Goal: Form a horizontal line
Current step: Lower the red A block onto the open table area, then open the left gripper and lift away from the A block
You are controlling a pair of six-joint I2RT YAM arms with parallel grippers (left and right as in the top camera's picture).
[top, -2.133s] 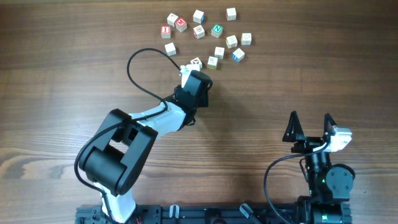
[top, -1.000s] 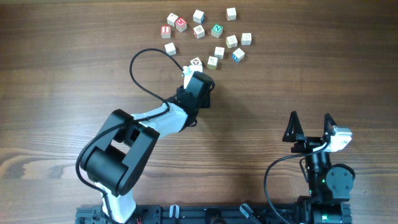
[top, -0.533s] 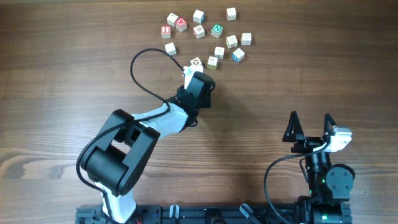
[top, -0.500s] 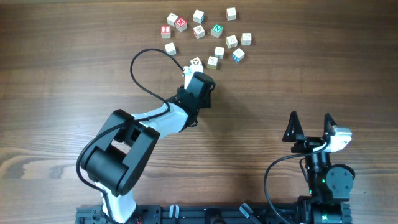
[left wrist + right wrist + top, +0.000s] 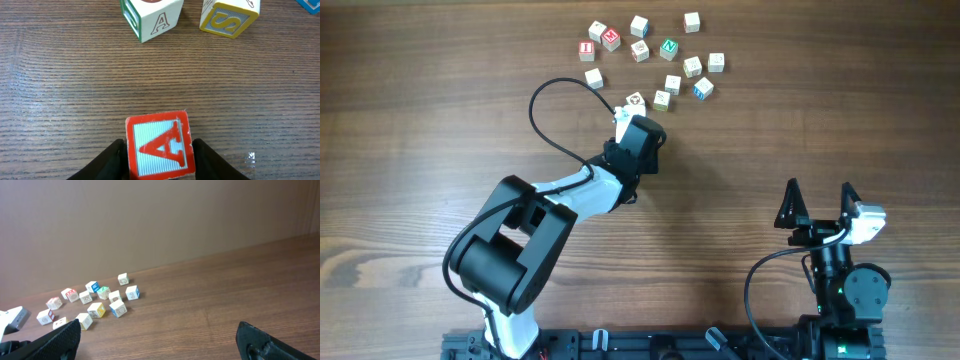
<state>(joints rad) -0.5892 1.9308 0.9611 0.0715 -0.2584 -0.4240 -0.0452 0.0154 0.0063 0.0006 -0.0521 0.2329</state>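
My left gripper (image 5: 634, 106) reaches toward the near edge of a scatter of small letter cubes (image 5: 650, 55) at the far middle of the table. In the left wrist view its jaws stand against both sides of a red-faced A cube (image 5: 159, 145), which rests on the wood. This cube is hidden under the gripper in the overhead view (image 5: 636, 100). No straight row of three cubes shows; the cubes lie loose. My right gripper (image 5: 818, 200) is open and empty at the near right, far from the cubes; its wrist view (image 5: 160, 347) shows the cubes (image 5: 95, 302) at a distance.
Just ahead of the held cube stand a pale cube with an outlined A (image 5: 151, 17) and a yellow S cube (image 5: 229, 17). A green-N cube (image 5: 668, 47) and a blue-faced cube (image 5: 703, 89) lie in the scatter. A black cable (image 5: 545, 110) loops left of the left wrist.
Since 2.1 s ago my left gripper has shifted slightly right toward the red A cube. Over the last second nothing has visibly moved. The right arm is still.
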